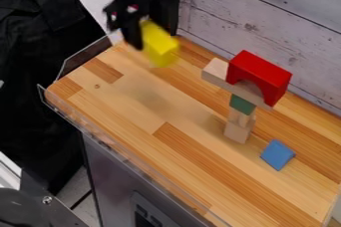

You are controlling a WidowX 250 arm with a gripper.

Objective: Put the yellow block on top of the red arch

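Note:
The gripper [143,34] hangs over the back left corner of the wooden top, shut on the yellow block [159,45]. The block is held at a tilt above the surface, to the left of the stack. The red arch [260,74] lies with its legs down on a plain wooden plank [214,71] at the top of the stack. Under the plank are a green block [242,104] and pale wooden blocks [238,130].
A blue block [277,155] lies on the wooden top [133,121] in front and to the right of the stack. A whitewashed plank wall [266,22] runs behind. A clear guard [120,146] edges the near left side.

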